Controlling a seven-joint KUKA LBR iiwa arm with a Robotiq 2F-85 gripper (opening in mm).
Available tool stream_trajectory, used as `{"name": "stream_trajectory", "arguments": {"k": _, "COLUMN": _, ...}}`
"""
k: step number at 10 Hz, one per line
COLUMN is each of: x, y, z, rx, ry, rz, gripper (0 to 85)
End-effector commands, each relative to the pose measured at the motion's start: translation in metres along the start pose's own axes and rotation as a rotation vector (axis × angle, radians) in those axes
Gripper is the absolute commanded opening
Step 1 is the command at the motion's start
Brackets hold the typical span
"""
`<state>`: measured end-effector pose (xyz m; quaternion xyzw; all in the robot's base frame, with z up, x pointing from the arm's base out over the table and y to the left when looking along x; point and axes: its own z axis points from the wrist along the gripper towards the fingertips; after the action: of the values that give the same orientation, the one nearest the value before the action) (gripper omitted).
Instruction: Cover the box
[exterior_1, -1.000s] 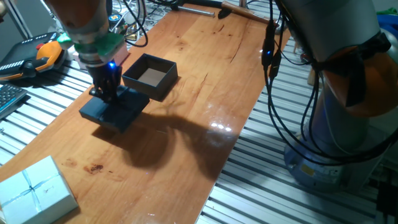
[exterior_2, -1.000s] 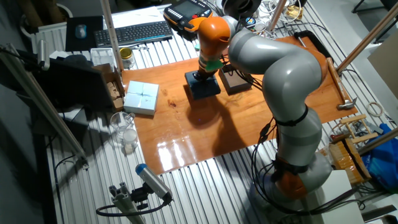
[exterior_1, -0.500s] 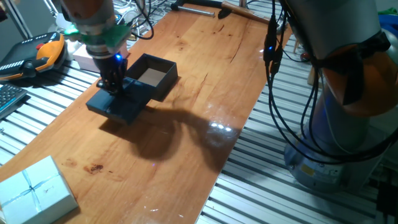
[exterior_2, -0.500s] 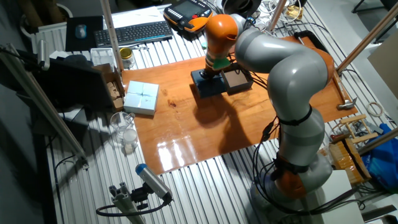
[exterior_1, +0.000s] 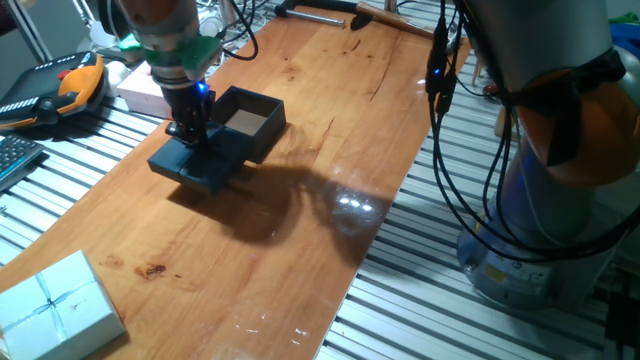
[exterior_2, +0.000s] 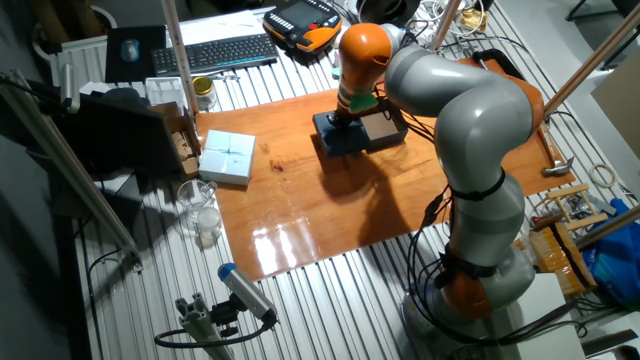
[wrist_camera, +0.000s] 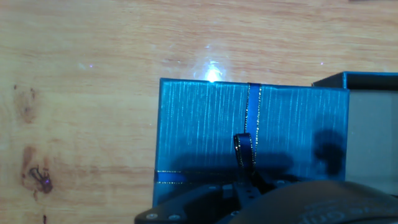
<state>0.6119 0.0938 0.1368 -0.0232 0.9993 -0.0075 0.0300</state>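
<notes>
The box (exterior_1: 247, 121) is black, open at the top with a brown floor, and stands on the wooden table (exterior_1: 300, 230); it also shows in the other fixed view (exterior_2: 381, 125) and at the hand view's right edge (wrist_camera: 373, 118). Its dark lid (exterior_1: 198, 162) with a thin ribbon hangs a little above the table, just left of the box, one edge level with the box's near corner. My gripper (exterior_1: 190, 131) is shut on the lid from above. In the hand view the lid (wrist_camera: 249, 130) fills the centre and its ribbon loop runs up between my fingers.
A pale blue ribboned box (exterior_1: 55, 305) lies at the table's near left corner. A pink box (exterior_1: 140, 92) and a teach pendant (exterior_1: 60, 90) sit behind my gripper. Cables (exterior_1: 440, 90) hang along the table's right edge, beside the arm's base.
The lid has travelled with my gripper level to the right, closing on the box. The box has stayed put.
</notes>
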Motion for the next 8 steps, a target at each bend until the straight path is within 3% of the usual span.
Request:
{"name": "stream_trajectory", "arguments": {"k": 1, "x": 0.0001, "y": -0.0001, "z": 0.0, "rx": -0.002, "ry": 0.005, "rz": 0.013, "gripper": 0.0}}
{"name": "stream_trajectory", "arguments": {"k": 2, "x": 0.0001, "y": -0.0001, "z": 0.0, "rx": 0.001, "ry": 0.015, "rz": 0.036, "gripper": 0.0}}
{"name": "stream_trajectory", "arguments": {"k": 5, "x": 0.0001, "y": -0.0001, "z": 0.0, "rx": -0.05, "ry": 0.041, "rz": 0.059, "gripper": 0.0}}
{"name": "stream_trajectory", "arguments": {"k": 7, "x": 0.0001, "y": -0.0001, "z": 0.0, "rx": -0.039, "ry": 0.026, "rz": 0.006, "gripper": 0.0}}
{"name": "stream_trajectory", "arguments": {"k": 8, "x": 0.0001, "y": -0.0001, "z": 0.0, "rx": -0.014, "ry": 0.01, "rz": -0.038, "gripper": 0.0}}
